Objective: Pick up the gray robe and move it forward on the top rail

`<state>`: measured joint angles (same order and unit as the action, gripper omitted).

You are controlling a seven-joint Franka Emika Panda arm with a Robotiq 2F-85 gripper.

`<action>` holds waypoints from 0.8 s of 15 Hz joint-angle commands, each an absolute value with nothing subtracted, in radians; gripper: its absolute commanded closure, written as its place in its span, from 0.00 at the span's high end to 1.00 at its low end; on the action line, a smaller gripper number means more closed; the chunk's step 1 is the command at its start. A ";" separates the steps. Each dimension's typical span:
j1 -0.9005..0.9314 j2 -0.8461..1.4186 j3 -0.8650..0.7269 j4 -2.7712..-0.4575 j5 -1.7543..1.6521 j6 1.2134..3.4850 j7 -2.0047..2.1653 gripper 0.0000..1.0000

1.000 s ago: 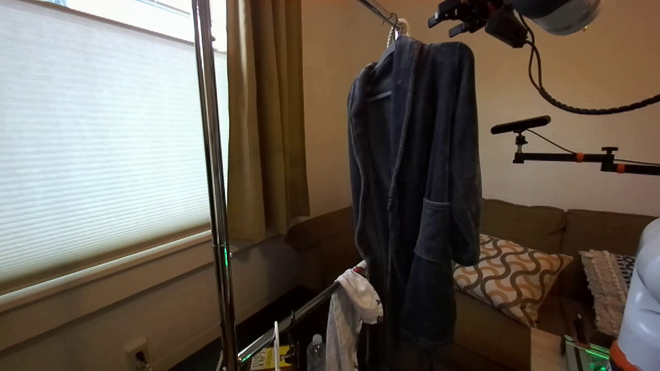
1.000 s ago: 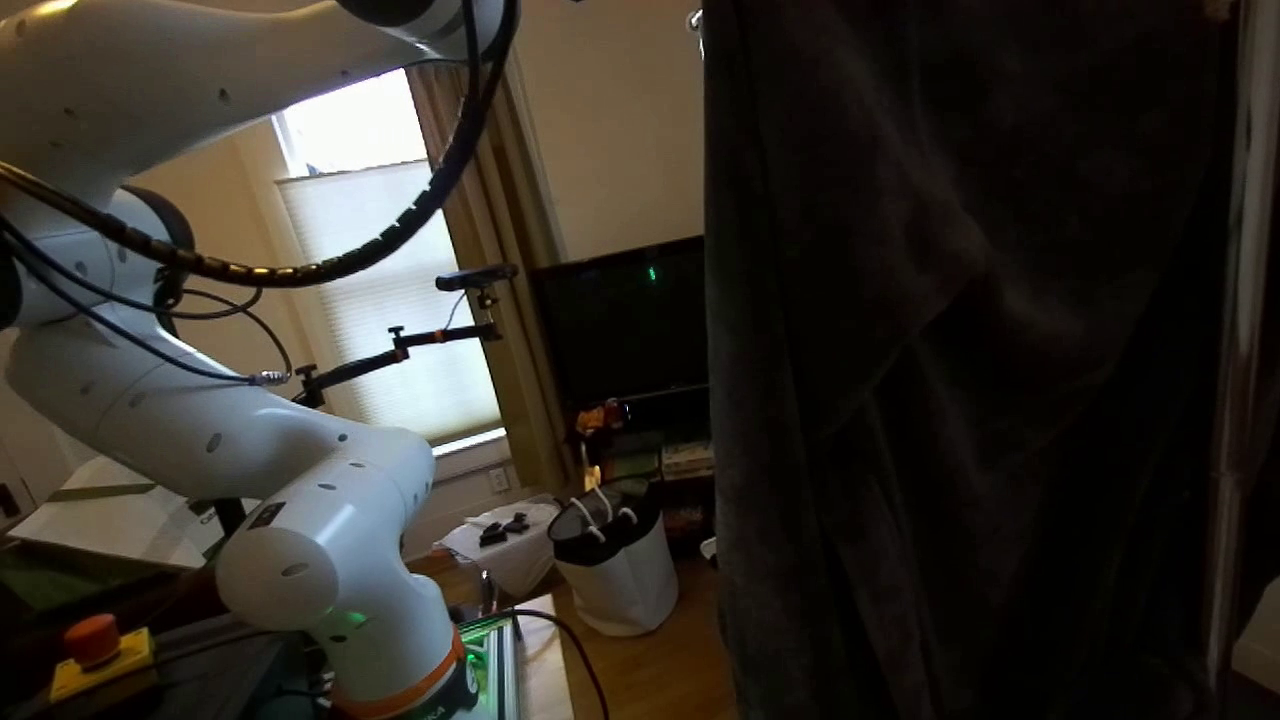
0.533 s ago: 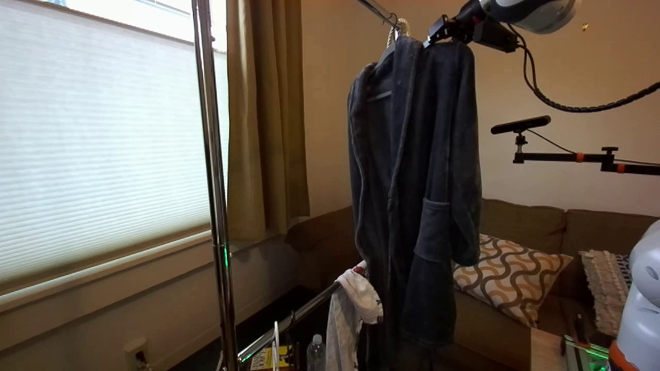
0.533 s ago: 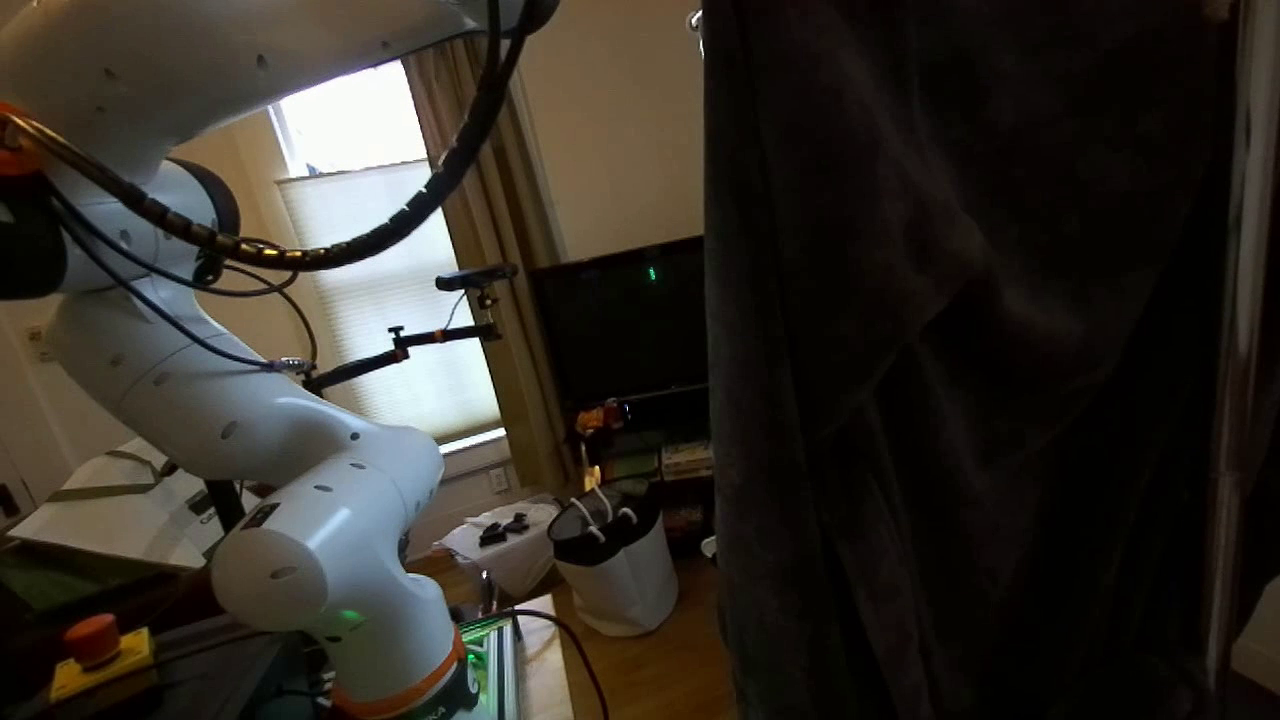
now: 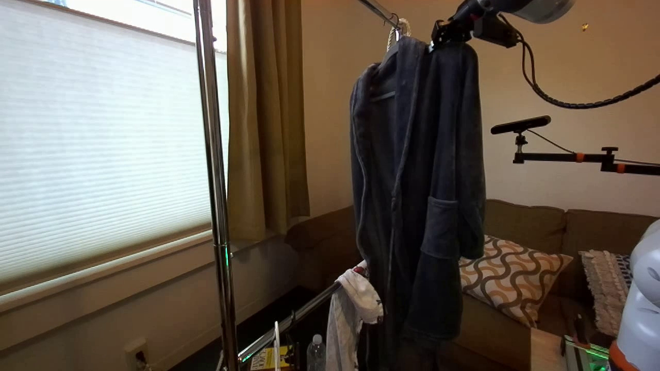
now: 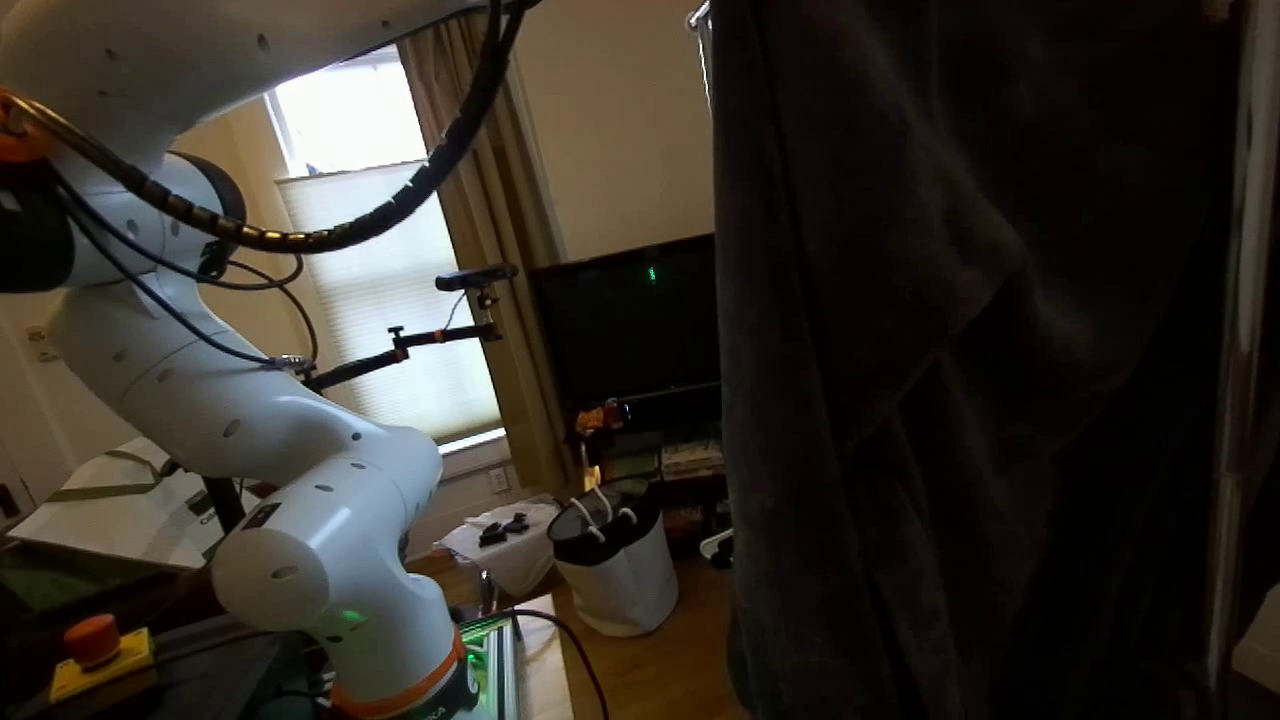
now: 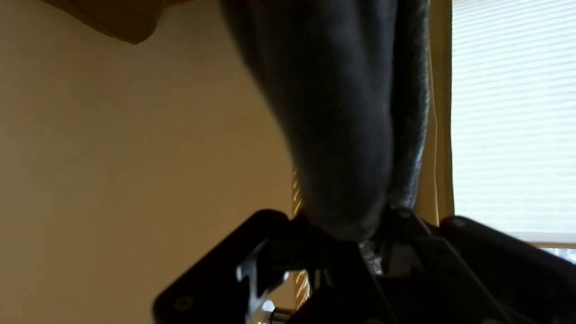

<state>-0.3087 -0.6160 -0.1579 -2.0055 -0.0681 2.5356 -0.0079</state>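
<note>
The gray robe [image 5: 430, 154] hangs long and upright from a hanger on the top rail [image 5: 379, 10], seen in an exterior view. Its dark back [image 6: 960, 420] fills the right side of an exterior view. My gripper [image 5: 434, 44] is at the robe's upper shoulder, just beside the collar. In the wrist view a fold of the robe [image 7: 333, 112] runs down into my gripper [image 7: 353, 231], whose jaws are closed on it. The fold and the dark picture partly hide the fingertips. In an exterior view the gripper is out of the picture, above its top edge.
A chrome pole [image 5: 219, 221] stands at the rack's near end. A white cloth [image 5: 356, 299] drapes over the lower bar [image 5: 309, 304]. A twisted rope [image 5: 405, 26] hangs by the hanger hook. Right of the robe are a black camera arm [image 5: 557, 157] and a couch [image 5: 521, 216].
My gripper has come left and down onto the robe's shoulder and closed on the fabric. The robe has shifted slightly to the right in both exterior views.
</note>
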 commanded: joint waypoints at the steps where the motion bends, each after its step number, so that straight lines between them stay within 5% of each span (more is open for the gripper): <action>1: -0.266 -0.637 -0.187 -1.982 -0.060 2.466 -0.022 0.00; 12: 0.019 -0.870 -0.330 -2.027 0.144 2.439 -0.287 0.03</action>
